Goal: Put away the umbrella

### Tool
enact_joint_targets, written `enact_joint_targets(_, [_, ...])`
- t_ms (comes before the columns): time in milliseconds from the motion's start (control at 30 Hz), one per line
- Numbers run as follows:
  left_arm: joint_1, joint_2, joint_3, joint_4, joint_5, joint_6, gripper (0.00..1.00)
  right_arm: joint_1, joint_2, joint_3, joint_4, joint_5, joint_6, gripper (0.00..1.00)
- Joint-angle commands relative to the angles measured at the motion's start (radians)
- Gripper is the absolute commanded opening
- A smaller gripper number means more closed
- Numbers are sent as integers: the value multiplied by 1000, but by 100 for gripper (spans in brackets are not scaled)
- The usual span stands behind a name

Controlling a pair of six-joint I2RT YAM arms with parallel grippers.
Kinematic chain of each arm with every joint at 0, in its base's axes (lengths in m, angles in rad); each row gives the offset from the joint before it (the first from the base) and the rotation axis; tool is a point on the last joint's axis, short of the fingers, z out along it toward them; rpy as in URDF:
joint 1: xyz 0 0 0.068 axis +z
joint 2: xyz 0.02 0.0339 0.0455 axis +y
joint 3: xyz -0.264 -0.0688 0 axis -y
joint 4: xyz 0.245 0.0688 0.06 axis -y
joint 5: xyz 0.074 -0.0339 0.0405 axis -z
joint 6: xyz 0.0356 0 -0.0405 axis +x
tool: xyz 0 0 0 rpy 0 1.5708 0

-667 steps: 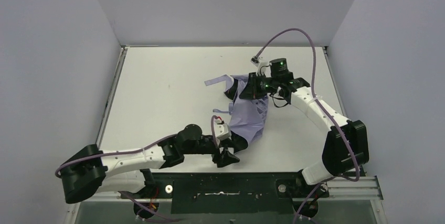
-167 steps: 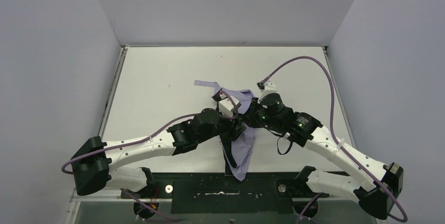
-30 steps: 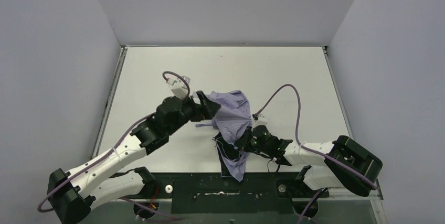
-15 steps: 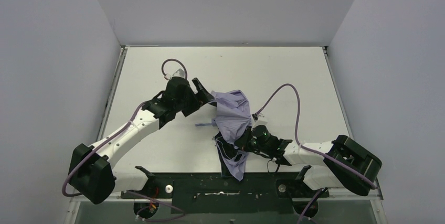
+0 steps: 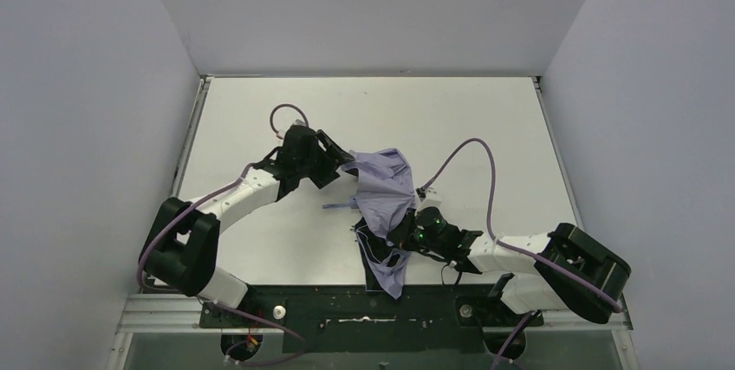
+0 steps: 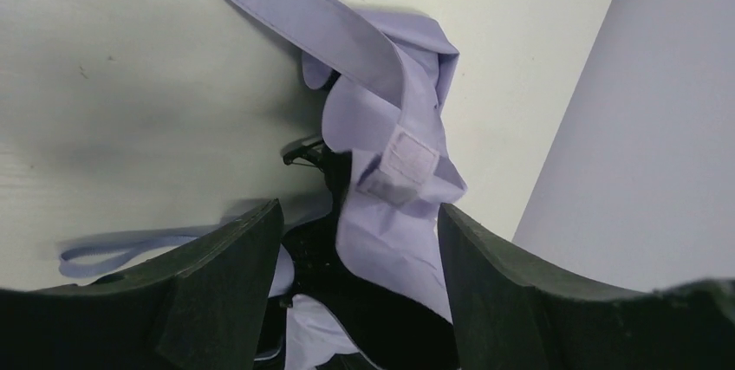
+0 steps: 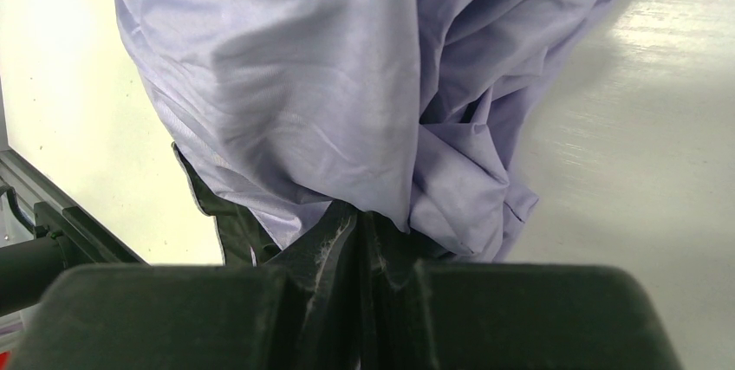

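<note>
White surface (image 5: 485, 127): umbrella (image 5: 386, 188) lies loose, untied.
Right hand (image 5: 400, 236) pinches its canopy (image 7: 286, 101); left hand (image 5: 336, 155) stands open near closure strap (image 6: 407, 155). Probable risk: a missed strap lets the canopy unfurl.

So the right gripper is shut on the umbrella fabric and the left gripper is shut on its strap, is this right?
Not quite. The left gripper is open: the left wrist view shows its fingers wide apart, the strap unclamped ahead of them. The right gripper is indeed shut on the umbrella fabric.
</note>
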Motion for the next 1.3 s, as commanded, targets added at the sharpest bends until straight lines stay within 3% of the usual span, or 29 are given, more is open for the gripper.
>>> enact_joint_targets(0, [35,47,11,136,47,-52,60,4,33,-30,-146,84,-46,0])
enact_joint_targets(467, [55,175,136,212,184,38,0,8,40,-27,-140,84,-45,0])
enact_joint_targets(933, [40,76,319,251,432,223,0,13,62,-7,-134,105,-41,0])
enact_joint_targets(1267, [-80,-127,235,213,391,316,0,5,118,86,-102,204,-8,0])
